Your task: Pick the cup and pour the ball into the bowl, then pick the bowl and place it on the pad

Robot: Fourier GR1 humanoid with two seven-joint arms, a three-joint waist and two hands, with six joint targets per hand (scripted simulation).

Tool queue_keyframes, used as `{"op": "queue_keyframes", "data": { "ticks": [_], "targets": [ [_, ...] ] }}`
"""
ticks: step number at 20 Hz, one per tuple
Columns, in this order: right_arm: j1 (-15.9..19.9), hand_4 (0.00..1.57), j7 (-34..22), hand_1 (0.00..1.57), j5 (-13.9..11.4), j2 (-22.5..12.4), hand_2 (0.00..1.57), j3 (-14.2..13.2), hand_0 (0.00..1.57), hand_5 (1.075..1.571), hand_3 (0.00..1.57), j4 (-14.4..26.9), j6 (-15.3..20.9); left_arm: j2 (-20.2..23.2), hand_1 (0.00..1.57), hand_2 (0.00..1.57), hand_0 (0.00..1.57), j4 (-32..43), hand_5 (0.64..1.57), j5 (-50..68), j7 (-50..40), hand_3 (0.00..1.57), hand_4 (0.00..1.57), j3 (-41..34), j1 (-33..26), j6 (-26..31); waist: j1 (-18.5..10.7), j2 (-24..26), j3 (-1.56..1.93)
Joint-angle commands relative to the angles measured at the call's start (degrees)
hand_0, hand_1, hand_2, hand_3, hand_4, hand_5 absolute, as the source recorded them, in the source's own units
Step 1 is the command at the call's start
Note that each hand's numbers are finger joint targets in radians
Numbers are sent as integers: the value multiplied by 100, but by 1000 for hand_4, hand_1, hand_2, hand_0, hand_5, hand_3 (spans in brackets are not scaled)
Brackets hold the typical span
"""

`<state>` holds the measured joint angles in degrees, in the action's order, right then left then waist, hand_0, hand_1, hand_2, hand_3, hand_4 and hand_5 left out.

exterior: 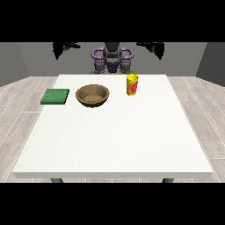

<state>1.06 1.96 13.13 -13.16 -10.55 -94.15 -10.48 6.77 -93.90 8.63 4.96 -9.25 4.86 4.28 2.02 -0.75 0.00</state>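
Nothing grasped yet: yellow cup [132, 84] upright right of wooden bowl [92, 95], green pad [55, 96] far left; both hands [66, 46] [151, 45] raised, empty, finger state indeterminable; next judged: view-right hand down to cup, ball unseen.

Grey-black torso [112, 59], purple shoulder rings (both sides), black hands [154, 46].

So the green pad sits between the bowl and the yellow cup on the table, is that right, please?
Not quite. In the front view the bowl sits in the middle, with the green pad at its left and the yellow cup at its right, all on the table.
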Motion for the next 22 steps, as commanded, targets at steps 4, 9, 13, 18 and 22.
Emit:
{"op": "queue_keyframes", "data": {
  "ticks": [4, 9, 13, 18, 22],
  "targets": [
    [393, 0, 430, 0, -99, -109, 0, -307, 0, 1571, 0, 680, -96, -358, 0, 0, 0, 910, 1526, -461, 1174, 0, 0, 286, 13, -84, -115, -280, -1],
    [406, 0, 960, 0, 42, -162, 0, -300, 0, 1571, 0, 754, -528, -595, 0, 0, 0, 2081, 1520, -835, 2491, 0, 0, 166, 342, -488, 287, -837, -2],
    [484, 0, 984, 0, -161, -58, 0, -168, 0, 1570, 0, 804, -438, -670, 0, 0, 0, 3057, 1528, -761, 3063, 0, 0, 443, 683, -1064, 405, -817, -2],
    [616, 0, 992, 0, -150, -136, 0, -250, 0, 1570, 0, 1109, -546, -581, 0, 0, 0, 4192, 1517, -758, 3490, 0, 0, -22, 1338, -982, 389, -896, -3],
    [622, 0, 1559, 0, -92, -216, 0, -359, 0, 1571, 0, 1276, -846, -350, 0, 0, 0, 4872, 1520, -645, 4337, 0, 0, -297, 1574, -786, 567, -1278, -4]
  ]
}}
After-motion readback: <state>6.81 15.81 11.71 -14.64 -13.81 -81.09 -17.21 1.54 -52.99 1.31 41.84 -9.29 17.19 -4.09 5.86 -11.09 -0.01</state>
